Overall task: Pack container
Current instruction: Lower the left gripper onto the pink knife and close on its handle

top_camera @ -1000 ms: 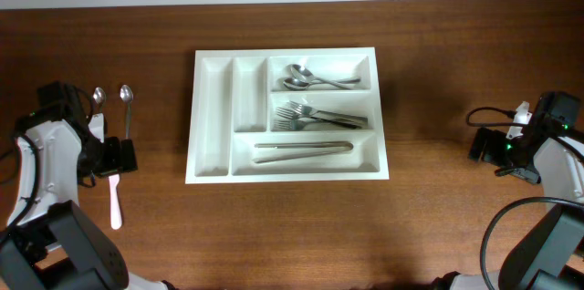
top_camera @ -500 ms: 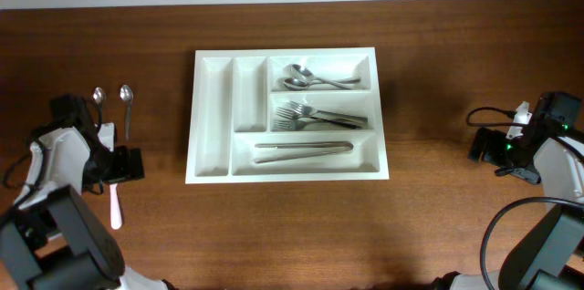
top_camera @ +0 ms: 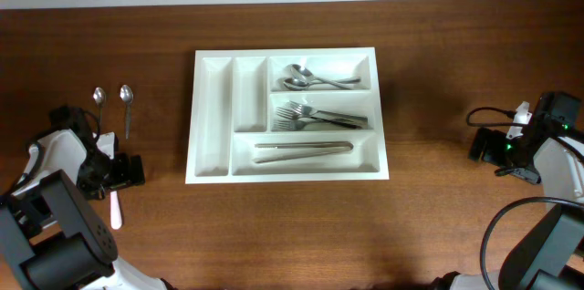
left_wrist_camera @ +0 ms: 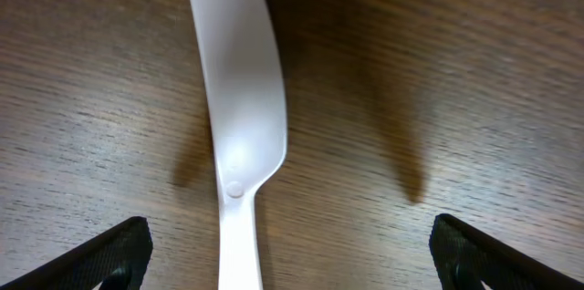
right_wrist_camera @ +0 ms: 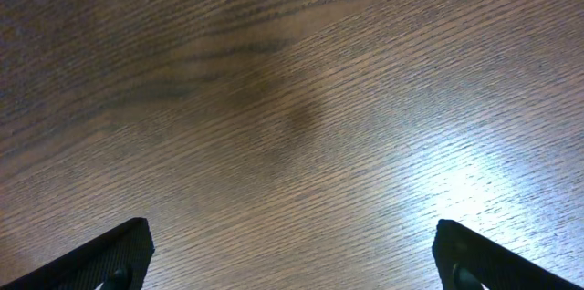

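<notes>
While the left gripper (left_wrist_camera: 290, 258) hangs wide open, empty, over the white plastic knife (left_wrist_camera: 239, 98), it should centre on that thin handle before pinching; right gripper (right_wrist_camera: 292, 258) gapes empty too.

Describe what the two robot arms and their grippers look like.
Both arms have rounded white shells over black joints: the left arm and the right arm. Each ends in a boxy black two-finger gripper, the left gripper and the right gripper. Their black, angular fingertips show at the lower corners of the wrist views. A thin black cable loops beside the right arm.
</notes>
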Available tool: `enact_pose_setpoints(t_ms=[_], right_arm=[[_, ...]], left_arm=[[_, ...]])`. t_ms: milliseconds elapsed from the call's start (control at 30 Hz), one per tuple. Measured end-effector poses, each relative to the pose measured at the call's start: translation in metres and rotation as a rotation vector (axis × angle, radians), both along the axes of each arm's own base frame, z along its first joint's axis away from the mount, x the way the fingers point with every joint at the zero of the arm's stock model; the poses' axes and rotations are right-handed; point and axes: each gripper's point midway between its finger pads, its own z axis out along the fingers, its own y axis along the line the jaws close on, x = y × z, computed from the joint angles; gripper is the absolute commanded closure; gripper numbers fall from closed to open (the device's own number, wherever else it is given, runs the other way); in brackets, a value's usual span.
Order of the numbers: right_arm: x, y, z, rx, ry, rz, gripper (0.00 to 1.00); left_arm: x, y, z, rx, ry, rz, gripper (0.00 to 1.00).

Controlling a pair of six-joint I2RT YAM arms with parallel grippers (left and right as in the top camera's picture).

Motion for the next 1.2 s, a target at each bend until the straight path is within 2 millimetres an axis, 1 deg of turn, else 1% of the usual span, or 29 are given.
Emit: enact_pose_setpoints(t_ms=[200, 467, 500, 567, 600, 633, 867, 1000, 1200], right_arm=[[0.000, 0.000, 0.000, 0.000, 0.000, 0.000, 0.01], [0.000, 0.000, 0.000, 0.000, 0.000, 0.000, 0.01], [0.000, 0.000, 0.000, 0.000, 0.000, 0.000, 0.01], [0.000, 0.000, 0.000, 0.000, 0.000, 0.000, 0.01], [0.000, 0.000, 0.000, 0.000, 0.000, 0.000, 0.01], [0.000, 0.000, 0.000, 0.000, 0.000, 0.000, 0.02], [0.000, 0.000, 0.000, 0.000, 0.000, 0.000, 0.01], [0.000, 0.000, 0.000, 0.000, 0.000, 0.000, 0.01], [0.000, 0.000, 0.000, 0.000, 0.000, 0.000, 0.01]], left_arm=[[-0.013, 0.001, -0.010, -0.026, 0.010, 0.030, 0.01], [-0.011, 0.002, -0.011, -0.031, -0.005, 0.020, 0.00], [-0.010, 0.003, -0.011, -0.030, -0.007, 0.018, 0.02], [-0.010, 0.003, -0.011, -0.029, -0.011, 0.011, 0.10], [-0.009, 0.003, -0.011, -0.027, -0.014, 0.007, 0.11], [-0.008, 0.004, -0.011, -0.026, -0.018, 0.004, 0.16], [-0.007, 0.004, -0.011, -0.025, -0.023, 0.000, 0.16], [-0.006, 0.004, -0.011, -0.024, -0.025, -0.001, 0.21], [-0.005, 0.005, -0.011, -0.019, -0.039, -0.002, 0.21]])
